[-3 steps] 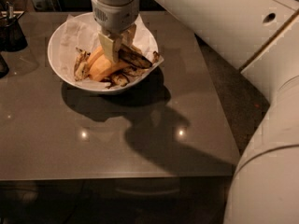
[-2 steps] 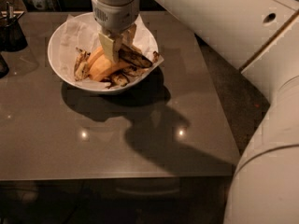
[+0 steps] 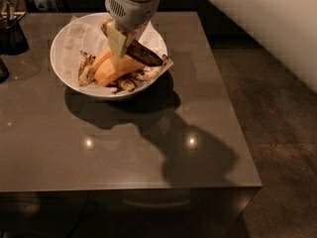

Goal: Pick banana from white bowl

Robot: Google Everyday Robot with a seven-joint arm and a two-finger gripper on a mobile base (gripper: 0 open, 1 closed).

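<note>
We are looking at the gripper (image 3: 120, 39) hanging down into the bowl (image 3: 56, 66) from the top edge, its grey vented wrist cut off above. Its pale fingers (image 3: 117, 37) are reaching the banana (image 3: 145, 54) and appear to be drawn close together on it, pinching it around its middle. From there the dark, streaked banana is slanting down to the right, and its lower tip is reaching the bowl's right rim. The fingers are hiding the gripped part, and we are not making out whether the banana is resting on the other fruit or hanging clear of it.

Under it, an orange fruit (image 3: 116, 68) is lying in the middle of the bowl. Small bananas are lying on the bowl's left side (image 3: 85, 69) and just in front of the orange fruit (image 3: 130, 82). Crumpled paper (image 3: 84, 36) is lining the bowl and poking out over its right rim.

The bowl is sitting near the back edge of a glossy grey-brown table (image 3: 124, 148), which is catching two small glints of light and a broad shadow (image 3: 163, 133) of bowl and arm. A dark holder (image 3: 12, 31) is standing at the far left edge, partly cut off. The robot's pale body (image 3: 267, 24) is filling the upper right corner, with a dim speckled floor (image 3: 267, 113) showing below it.
</note>
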